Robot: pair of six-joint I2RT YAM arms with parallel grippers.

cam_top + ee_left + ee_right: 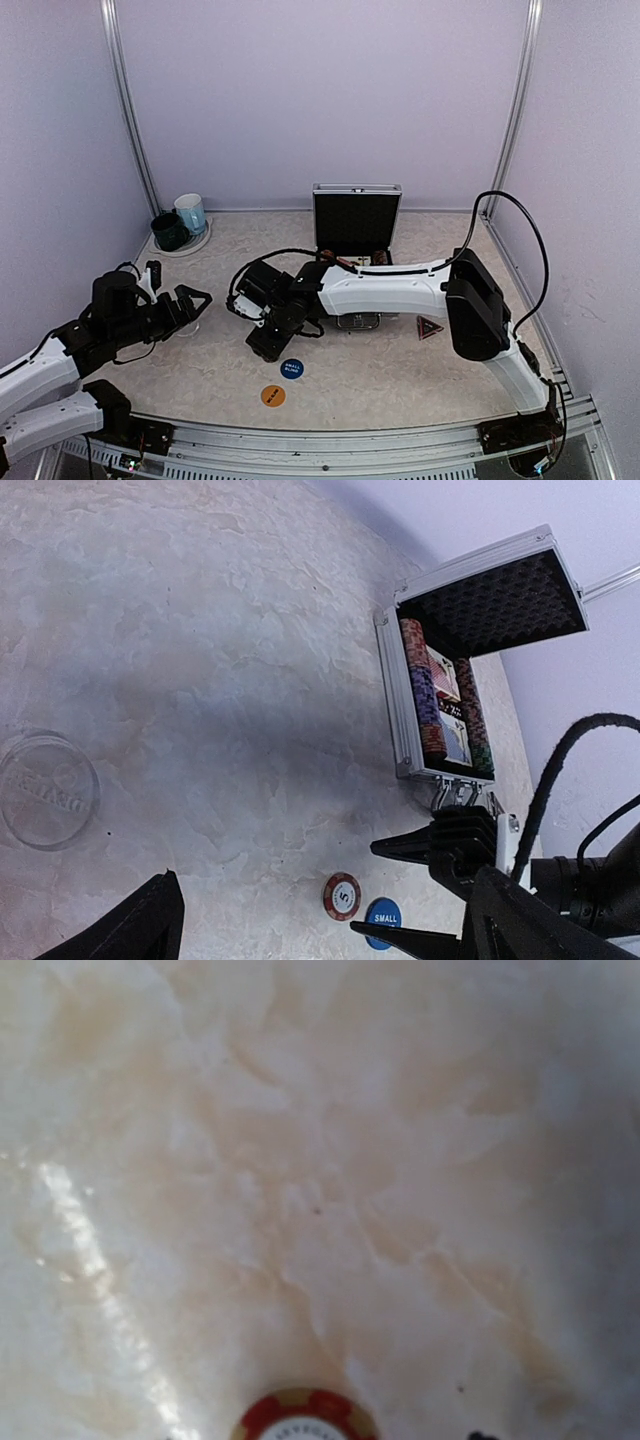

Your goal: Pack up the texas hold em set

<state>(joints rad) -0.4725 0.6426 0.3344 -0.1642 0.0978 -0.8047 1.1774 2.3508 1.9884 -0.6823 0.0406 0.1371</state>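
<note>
The silver case (356, 258) stands open at the back, lid (500, 598) up, with chip stacks (422, 685) and card decks (449, 705) inside. One red chip (342, 895) lies flat on the table beside the blue button (291, 368). My right gripper (362, 888) is low over that chip, and its fingers (405, 846) stand apart on either side without touching it. In the right wrist view the chip (305, 1420) shows at the bottom edge. The orange button (272, 396) and the dark triangular marker (430, 327) lie on the table. My left gripper (196, 303) is wide open and holds nothing.
A dark green mug (168, 231) and a light blue mug (190, 212) stand on a coaster at the back left. A clear round disc (46, 789) lies on the table near my left gripper. The right arm (390, 290) stretches across in front of the case.
</note>
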